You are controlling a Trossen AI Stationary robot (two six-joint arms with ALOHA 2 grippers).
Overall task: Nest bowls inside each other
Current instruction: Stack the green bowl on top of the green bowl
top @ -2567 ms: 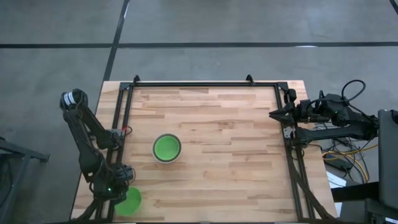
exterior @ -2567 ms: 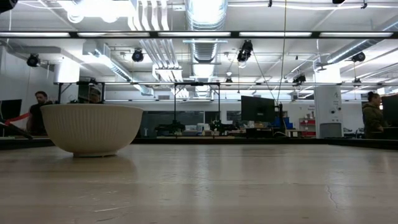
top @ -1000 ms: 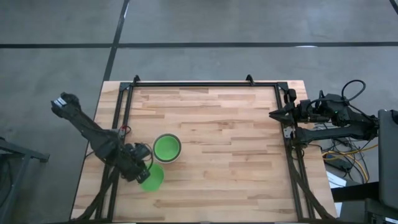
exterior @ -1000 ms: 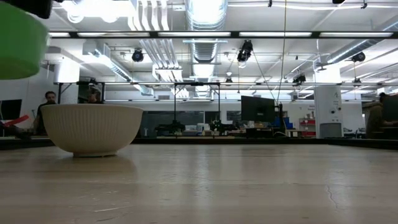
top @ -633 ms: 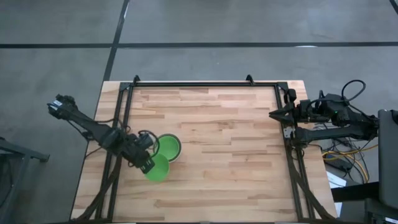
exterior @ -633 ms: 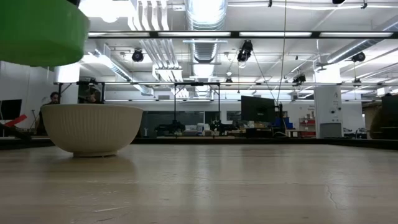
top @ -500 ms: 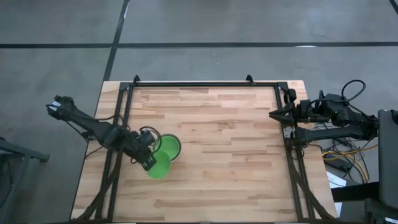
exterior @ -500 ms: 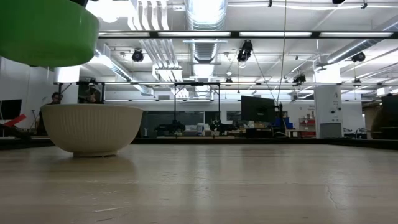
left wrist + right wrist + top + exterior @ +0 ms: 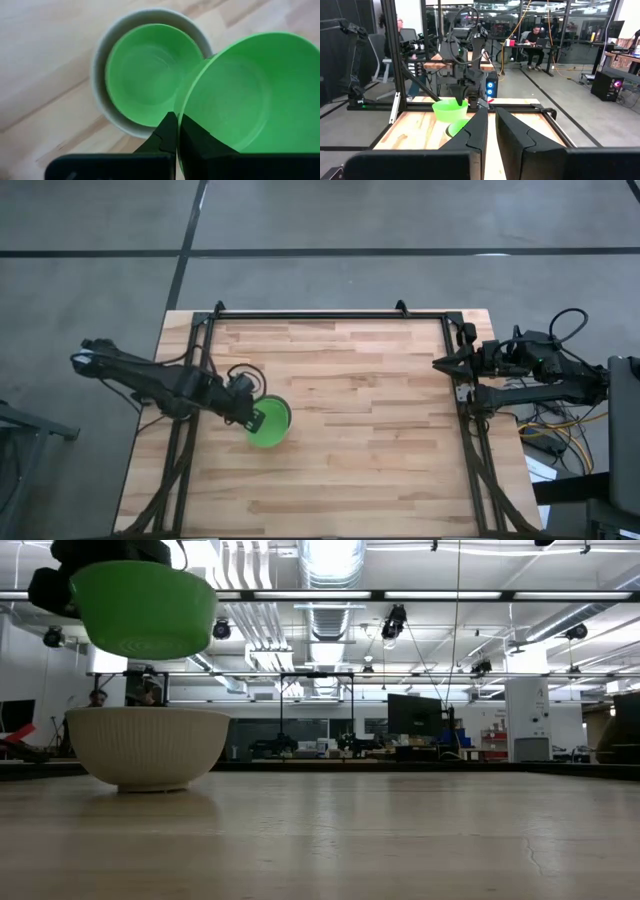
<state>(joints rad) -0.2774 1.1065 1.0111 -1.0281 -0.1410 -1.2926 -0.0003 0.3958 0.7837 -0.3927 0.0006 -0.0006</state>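
Observation:
A pale ribbed bowl (image 9: 148,745) stands on its base left of the table's middle, with a green bowl (image 9: 147,72) nested inside it. Just above them hangs a second green bowl (image 9: 145,608), which hides most of the pair in the high view (image 9: 270,424). My left gripper (image 9: 250,417) is shut on this second bowl, at the side nearest the table's left edge. My right gripper (image 9: 438,363) waits at the table's right edge, level, fingers together, with nothing between them. My left gripper pinches the hanging green bowl's rim (image 9: 178,111) with one finger inside the bowl and one outside. The fingers slant down from above, coming from the table's left side. The bowl is lifted clear, mouth up and slightly tilted, partly over the pale bowl (image 9: 100,95).
A dark metal frame (image 9: 300,315) runs along the table's left, far and right edges. The wooden top (image 9: 380,430) to the right of the bowls is bare. People and desks show in the room behind the table.
My left gripper has carried the green bowl from near the table's front left toward the far edge and a little right, rising as it went. The bowl now hangs over the pale bowl, which has stayed in place.

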